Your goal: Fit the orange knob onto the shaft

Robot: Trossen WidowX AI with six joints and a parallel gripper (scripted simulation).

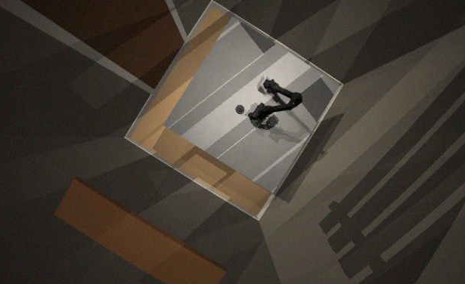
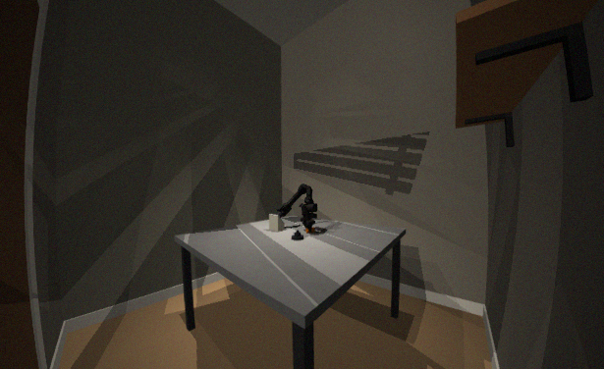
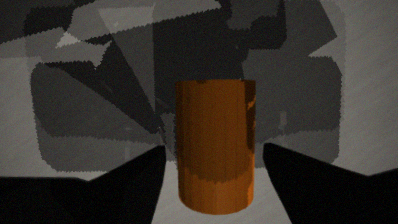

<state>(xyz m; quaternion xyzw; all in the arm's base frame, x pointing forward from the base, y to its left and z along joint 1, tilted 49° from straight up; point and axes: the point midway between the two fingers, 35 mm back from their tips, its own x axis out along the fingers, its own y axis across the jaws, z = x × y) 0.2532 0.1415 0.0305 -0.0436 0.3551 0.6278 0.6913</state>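
Observation:
The orange knob point(image 2: 312, 230) point(image 3: 215, 145) stands on the table beneath the arm; only a speck of it shows in the top view. My gripper point(image 2: 309, 227) point(image 3: 214, 151) points down over it, with one dark finger on each side. In the wrist view the gripper is partly open, with a narrow gap between the knob and each fingertip. The dark round pedestal point(image 1: 240, 109) point(image 2: 297, 236) with its upright shaft stands a short way from the knob and gripper, apart from both. The knob's hole and the shaft's flat side do not show.
A pale block point(image 2: 275, 223) stands beside the arm's base on the grey table point(image 2: 263, 265). The arm point(image 1: 282, 107) point(image 2: 304, 188) bends up and over to the gripper. Bands of light and shadow cross the table. A wooden shelf point(image 1: 138, 230) point(image 2: 494, 74) is on the wall, away from the table.

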